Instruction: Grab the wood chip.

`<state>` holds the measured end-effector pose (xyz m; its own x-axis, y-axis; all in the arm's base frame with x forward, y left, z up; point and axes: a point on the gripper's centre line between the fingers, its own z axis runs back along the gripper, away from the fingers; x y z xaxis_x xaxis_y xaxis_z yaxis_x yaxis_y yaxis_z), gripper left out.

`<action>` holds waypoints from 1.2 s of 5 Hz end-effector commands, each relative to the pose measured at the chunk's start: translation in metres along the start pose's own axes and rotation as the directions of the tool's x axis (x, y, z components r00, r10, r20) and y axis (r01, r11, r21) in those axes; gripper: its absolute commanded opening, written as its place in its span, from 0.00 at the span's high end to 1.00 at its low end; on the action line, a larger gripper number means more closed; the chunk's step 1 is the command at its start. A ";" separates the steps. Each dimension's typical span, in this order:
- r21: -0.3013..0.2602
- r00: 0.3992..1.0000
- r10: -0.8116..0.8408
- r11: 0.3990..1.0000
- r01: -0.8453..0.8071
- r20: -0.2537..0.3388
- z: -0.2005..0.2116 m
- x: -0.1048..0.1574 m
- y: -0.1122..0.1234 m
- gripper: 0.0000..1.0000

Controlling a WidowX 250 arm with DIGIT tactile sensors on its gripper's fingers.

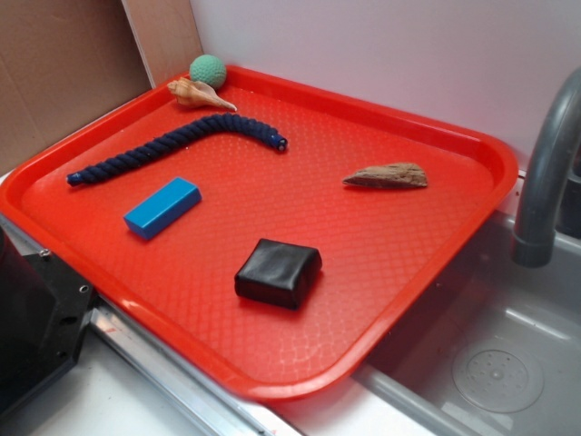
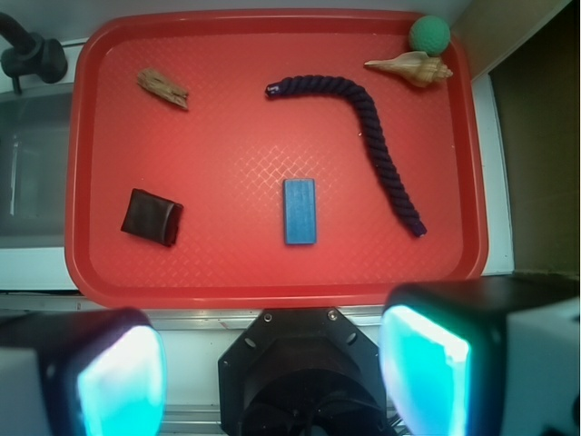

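The wood chip [image 1: 387,175] is a rough brown-grey wedge lying flat on the right side of the red tray [image 1: 436,272]; in the wrist view the wood chip [image 2: 163,88] is at the tray's upper left. My gripper [image 2: 272,372] hangs high over the near edge of the tray [image 2: 272,272], far from the chip. Its cyan pads [image 2: 120,381] stand wide apart with nothing between them. The gripper does not show in the exterior view.
On the tray lie a blue block [image 1: 162,207], a black square pad [image 1: 278,272], a dark blue rope [image 1: 177,145], a beige seashell [image 1: 200,94] and a green ball [image 1: 208,69]. A grey faucet [image 1: 549,173] rises over the sink [image 1: 490,363] at the right. The robot's black base [image 2: 304,377] sits beside the tray.
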<state>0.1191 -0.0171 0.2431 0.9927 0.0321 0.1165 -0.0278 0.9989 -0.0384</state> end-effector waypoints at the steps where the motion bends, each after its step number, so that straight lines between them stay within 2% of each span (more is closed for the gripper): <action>1: 0.000 1.000 0.000 1.000 0.000 0.000 0.000 0.000 0.000 0.00; 2: -0.002 1.000 -0.014 1.000 0.014 0.006 -0.007 0.047 -0.012 0.00; 3: 0.000 0.996 -0.077 0.997 0.077 -0.037 -0.026 0.094 -0.018 0.00; 4: 0.014 0.974 -0.216 0.976 0.217 -0.075 -0.056 0.138 -0.030 0.00; 5: 0.005 0.889 -0.451 0.892 0.453 -0.075 -0.080 0.178 -0.048 0.00; 6: -0.035 0.778 -0.620 0.784 0.620 -0.099 -0.095 0.182 -0.066 0.00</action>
<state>0.3128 -0.0627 0.1538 0.8190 -0.5715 -0.0522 0.5710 0.8206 -0.0261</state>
